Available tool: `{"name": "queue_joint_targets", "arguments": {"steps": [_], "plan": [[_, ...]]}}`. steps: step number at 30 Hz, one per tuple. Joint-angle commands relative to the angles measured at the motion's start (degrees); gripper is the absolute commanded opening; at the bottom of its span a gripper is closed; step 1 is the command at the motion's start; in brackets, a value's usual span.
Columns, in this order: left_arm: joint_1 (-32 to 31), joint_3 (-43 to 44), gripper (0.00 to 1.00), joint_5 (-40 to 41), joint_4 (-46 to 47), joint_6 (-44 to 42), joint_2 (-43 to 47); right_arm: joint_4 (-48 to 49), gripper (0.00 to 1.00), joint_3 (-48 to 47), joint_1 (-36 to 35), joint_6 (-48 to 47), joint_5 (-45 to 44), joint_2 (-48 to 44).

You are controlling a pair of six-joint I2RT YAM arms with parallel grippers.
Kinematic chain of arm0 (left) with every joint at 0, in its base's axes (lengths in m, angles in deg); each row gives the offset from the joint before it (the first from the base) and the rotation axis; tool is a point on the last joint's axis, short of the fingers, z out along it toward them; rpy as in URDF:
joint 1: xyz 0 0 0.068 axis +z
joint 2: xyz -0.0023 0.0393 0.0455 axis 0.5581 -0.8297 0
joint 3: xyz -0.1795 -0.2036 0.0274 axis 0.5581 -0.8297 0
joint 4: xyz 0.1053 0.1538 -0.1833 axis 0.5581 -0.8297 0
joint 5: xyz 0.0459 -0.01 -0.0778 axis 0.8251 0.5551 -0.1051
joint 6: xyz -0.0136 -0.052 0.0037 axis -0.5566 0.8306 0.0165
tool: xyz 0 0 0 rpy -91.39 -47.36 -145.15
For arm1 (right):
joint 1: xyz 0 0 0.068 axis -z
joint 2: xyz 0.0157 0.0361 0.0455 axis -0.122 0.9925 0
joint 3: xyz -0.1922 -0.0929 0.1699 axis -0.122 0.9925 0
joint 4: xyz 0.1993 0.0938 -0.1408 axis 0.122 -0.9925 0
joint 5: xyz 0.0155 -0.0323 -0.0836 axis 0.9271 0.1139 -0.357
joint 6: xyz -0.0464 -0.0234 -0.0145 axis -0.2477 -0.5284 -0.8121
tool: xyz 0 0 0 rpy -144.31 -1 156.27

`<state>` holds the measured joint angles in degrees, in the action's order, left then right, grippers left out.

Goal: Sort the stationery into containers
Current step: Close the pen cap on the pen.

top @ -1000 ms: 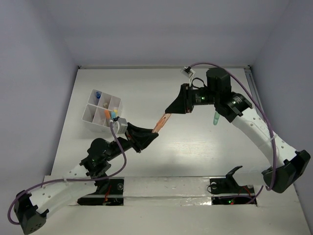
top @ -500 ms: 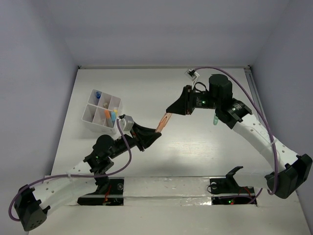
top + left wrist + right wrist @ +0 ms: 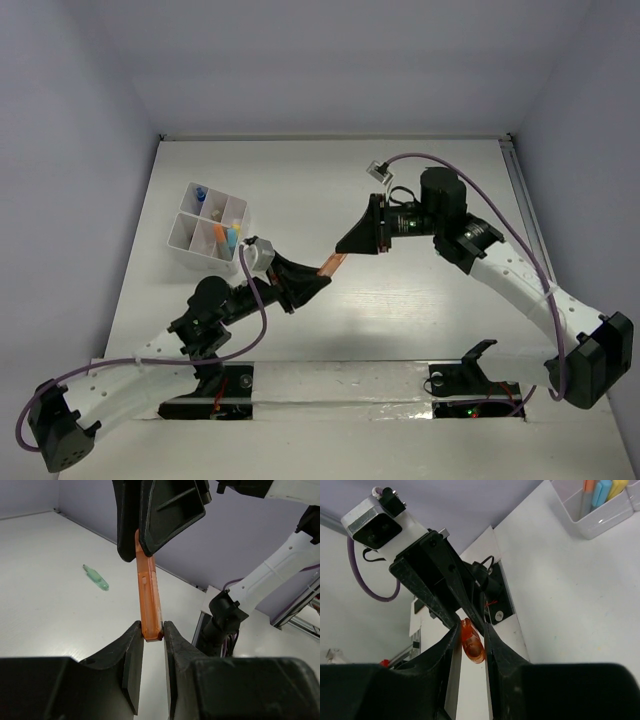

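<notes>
Pinching the near end of the orange pen (image 3: 149, 595), your left gripper (image 3: 152, 634) has it tight. It looks light, stiff and slippery, so grip well onto the end. Farther on, your right gripper (image 3: 470, 636) squeezes its other end. The white box (image 3: 186, 256) sits well apart.

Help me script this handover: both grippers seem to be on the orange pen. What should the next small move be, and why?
Probably open the left gripper. The orange pen is clamped at both ends, with the right gripper shut on one, so the right can likely hold it alone.
</notes>
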<state>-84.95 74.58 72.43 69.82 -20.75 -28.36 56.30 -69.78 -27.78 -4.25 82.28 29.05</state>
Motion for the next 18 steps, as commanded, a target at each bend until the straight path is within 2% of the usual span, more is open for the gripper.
{"name": "queue_joint_targets", "arguments": {"steps": [1,5,10,18], "plan": [[-0.1,5.3,0.0,-0.8,10.9,-1.3,2.9,-3.8,0.0,2.4,-0.9,-0.7,4.1,0.3],[-0.1,5.2,0.0,0.7,10.8,-1.3,3.4,-4.9,0.0,2.3,-0.9,-1.3,1.1,-1.4],[-0.1,6.3,0.0,1.9,11.8,-0.7,1.1,-4.7,0.0,3.1,-6.8,-2.0,-4.9,-1.4],[-0.1,9.5,0.0,2.9,13.6,-1.2,-2.1,2.0,0.0,8.6,-12.9,0.2,-12.5,-0.7]]}}
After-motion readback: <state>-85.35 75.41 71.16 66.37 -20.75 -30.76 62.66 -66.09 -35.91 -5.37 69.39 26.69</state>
